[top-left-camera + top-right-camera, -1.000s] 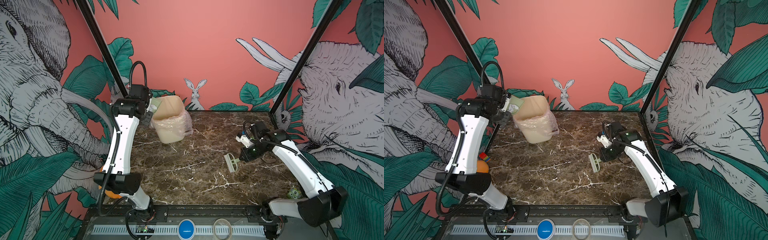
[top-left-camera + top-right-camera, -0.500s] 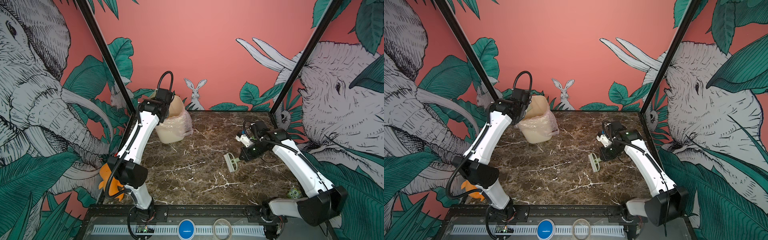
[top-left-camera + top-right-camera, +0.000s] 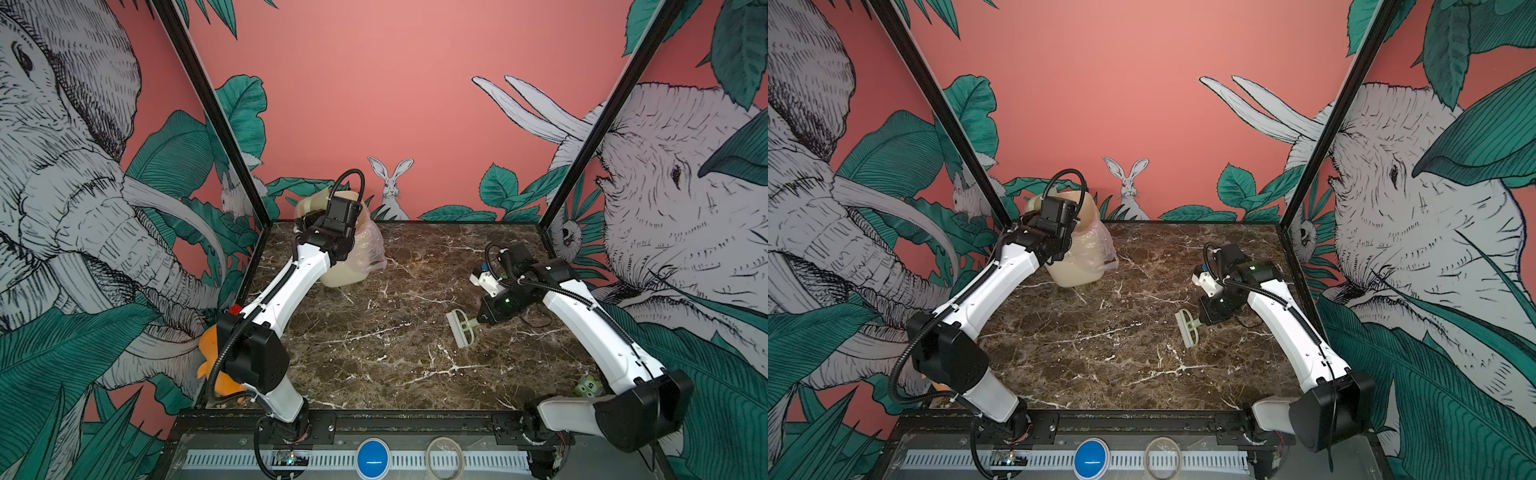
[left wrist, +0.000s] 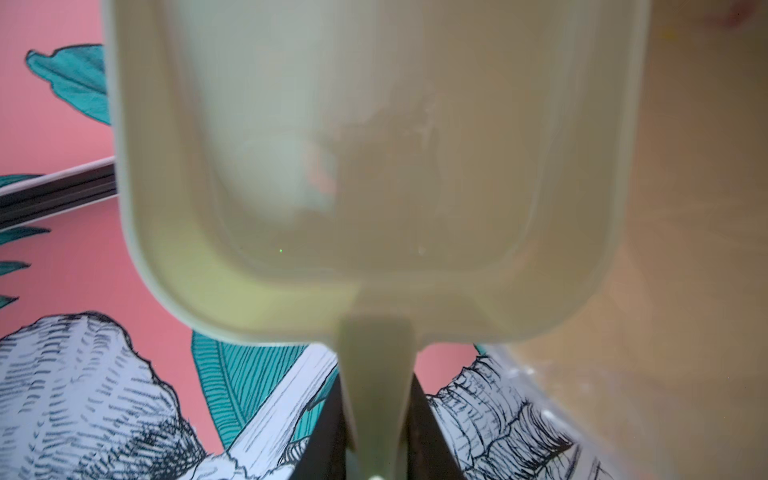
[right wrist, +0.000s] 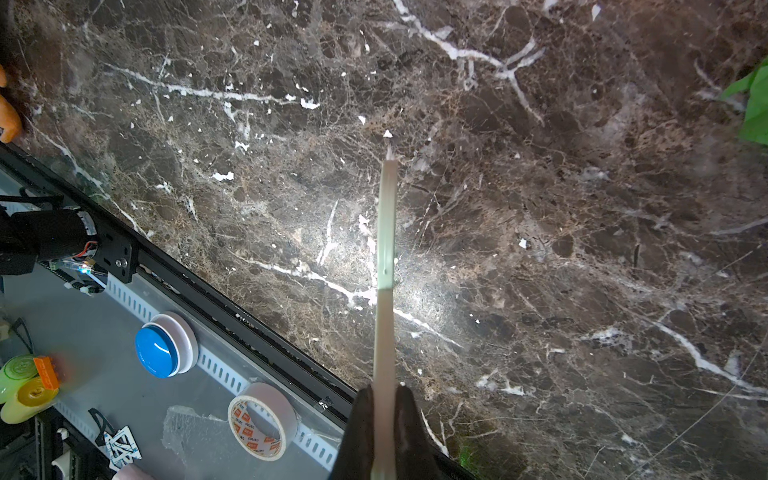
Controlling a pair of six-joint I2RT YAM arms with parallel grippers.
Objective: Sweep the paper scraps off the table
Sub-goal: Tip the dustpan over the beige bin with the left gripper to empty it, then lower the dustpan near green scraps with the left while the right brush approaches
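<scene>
My left gripper (image 3: 316, 216) (image 4: 376, 399) is shut on the handle of the pale green dustpan (image 4: 374, 166) (image 3: 309, 205). It holds the pan up at the mouth of the cream bin (image 3: 349, 270) at the table's back left. My right gripper (image 3: 484, 318) (image 5: 383, 395) is shut on the pale green brush (image 3: 459, 328) (image 5: 384, 249), just above the table (image 3: 374, 353) at mid right. One bright green paper scrap (image 5: 752, 112) lies on the marble at the edge of the right wrist view. In both top views no scraps show.
A clear plastic liner (image 3: 372, 249) hangs over the bin. An orange object (image 3: 212, 365) sits off the front left corner and a small green toy (image 3: 588, 386) at the front right. A blue button (image 3: 372, 459) and a tape roll (image 3: 444, 457) lie on the front ledge.
The left gripper has moved a little and turned, tilting the dustpan at the bin's mouth. The right arm and brush have not moved.
</scene>
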